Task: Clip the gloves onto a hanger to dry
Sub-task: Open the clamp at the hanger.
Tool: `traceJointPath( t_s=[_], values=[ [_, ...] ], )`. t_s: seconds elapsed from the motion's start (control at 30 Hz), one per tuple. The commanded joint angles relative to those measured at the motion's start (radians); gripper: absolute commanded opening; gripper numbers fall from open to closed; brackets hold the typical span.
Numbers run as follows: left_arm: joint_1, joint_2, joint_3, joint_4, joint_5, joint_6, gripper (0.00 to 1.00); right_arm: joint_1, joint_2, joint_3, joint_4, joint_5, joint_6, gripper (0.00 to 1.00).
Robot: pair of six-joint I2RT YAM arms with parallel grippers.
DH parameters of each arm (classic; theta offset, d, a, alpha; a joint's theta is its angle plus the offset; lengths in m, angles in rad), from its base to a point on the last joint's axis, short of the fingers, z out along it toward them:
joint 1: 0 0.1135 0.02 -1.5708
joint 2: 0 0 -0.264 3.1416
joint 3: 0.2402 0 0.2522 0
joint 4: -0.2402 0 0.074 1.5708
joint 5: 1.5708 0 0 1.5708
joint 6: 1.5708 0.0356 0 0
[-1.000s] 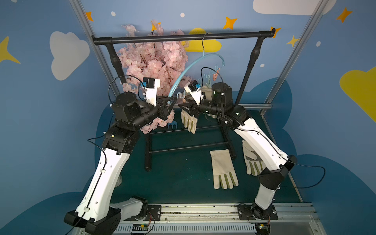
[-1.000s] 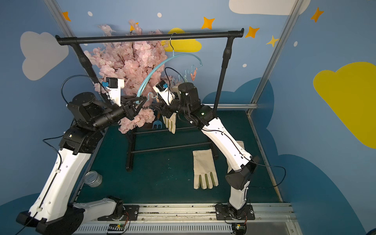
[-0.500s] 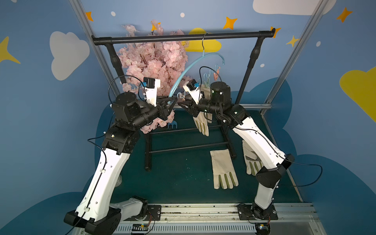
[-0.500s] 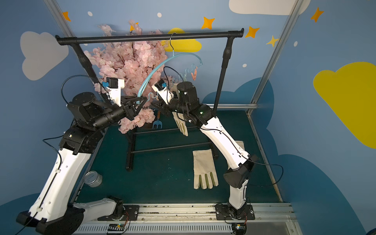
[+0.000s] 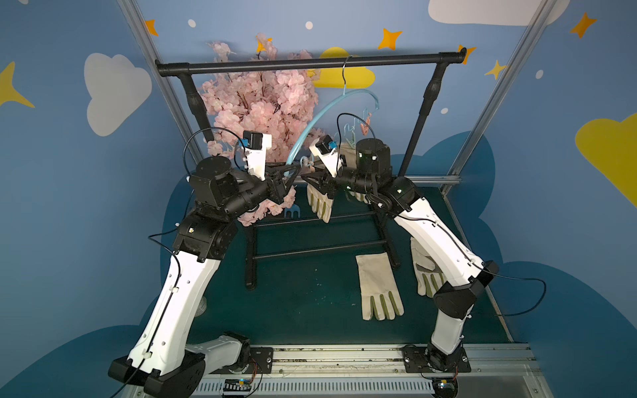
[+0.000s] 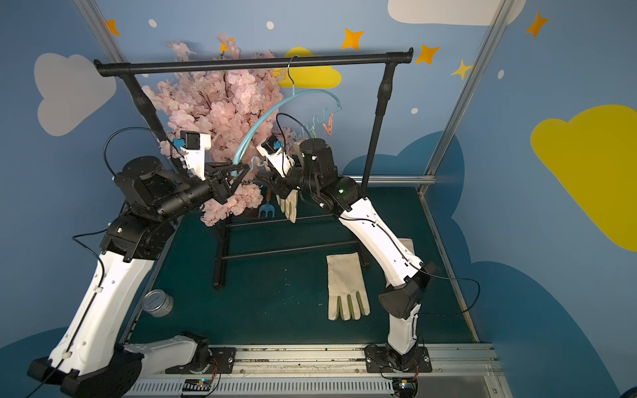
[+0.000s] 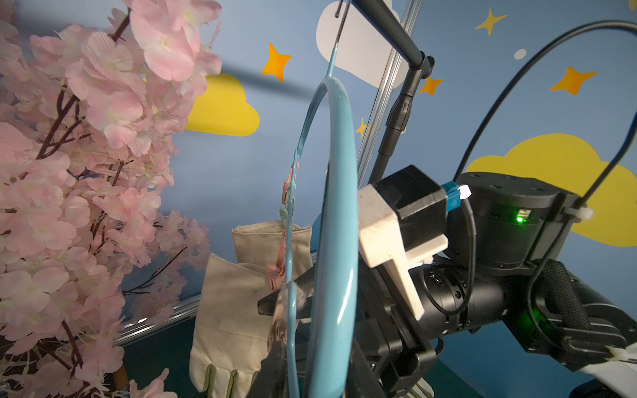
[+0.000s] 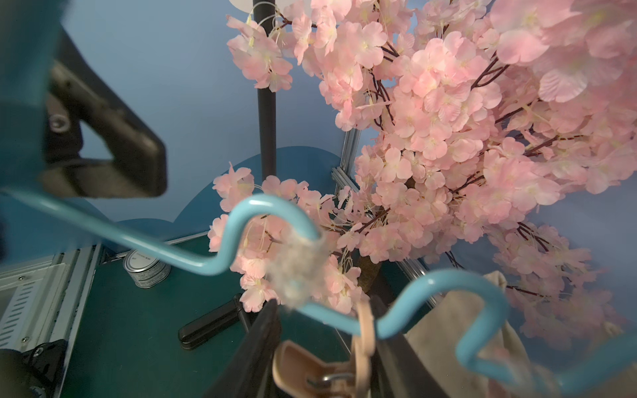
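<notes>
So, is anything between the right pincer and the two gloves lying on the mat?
Nothing visible blocks the middle glove. The outer glove lies partly under the right arm itself.

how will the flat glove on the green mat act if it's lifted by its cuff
Probably floppy: the flat glove looks like cloth, and the hanging glove droops limp, fingers down. Likely light, so if pushed it may slide on the mat or bunch up. Unlikely to roll, since it lies flat.
</notes>
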Motion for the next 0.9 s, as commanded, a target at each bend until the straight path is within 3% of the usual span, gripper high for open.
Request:
traceJointPath(
  t_s=[0.0, 0.3, 0.57, 0.7, 0.87],
  values=[
    [0.000, -0.004, 0.021, -0.001, 0.009, 0.006, 0.30, 0.006, 0.010, 0.028, -0.013, 0.002, -0.002, 0.39],
    [0.001, -0.009, 0.006, 0.002, 0.006, 0.010, 0.34, 0.007, 0.004, 0.027, -0.012, -0.003, -0.001, 0.26],
    [0.002, -0.086, -0.060, -0.008, -0.037, 0.013, 0.69, 0.005, 0.000, 0.013, -0.007, 0.002, 0.002, 0.26],
    [0.003, -0.200, -0.172, -0.041, -0.087, -0.015, 0.70, 0.004, -0.002, 0.007, -0.005, 0.002, 0.009, 0.26],
    [0.003, -0.392, -0.423, -0.107, -0.125, -0.131, 0.66, 0.002, -0.008, -0.006, 0.013, 0.004, 0.019, 0.26]
  ],
)
